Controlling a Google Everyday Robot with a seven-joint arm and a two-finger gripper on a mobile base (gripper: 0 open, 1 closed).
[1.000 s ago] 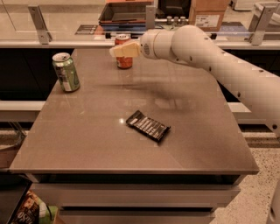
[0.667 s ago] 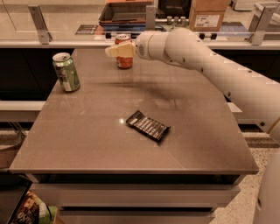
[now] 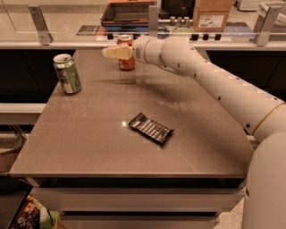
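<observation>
My gripper (image 3: 111,52) reaches across the far part of the table, its cream-coloured fingers pointing left in front of an orange-red can (image 3: 126,53) that stands upright at the back edge. The can is partly hidden behind the gripper. A green can (image 3: 67,74) stands upright at the left of the table, well apart from the gripper. A dark snack bar in a wrapper (image 3: 151,128) lies flat near the table's middle, below the arm.
The brown table (image 3: 89,147) ends at a front edge near me. Behind it runs a counter with a glass rail, a dark tray (image 3: 127,13) and a cardboard box (image 3: 213,13). A colourful packet (image 3: 27,214) lies at lower left on the floor.
The gripper has moved left along the back of the table, so its tips now stick out past the left side of the orange-red can. The cans and snack bar have not moved.
</observation>
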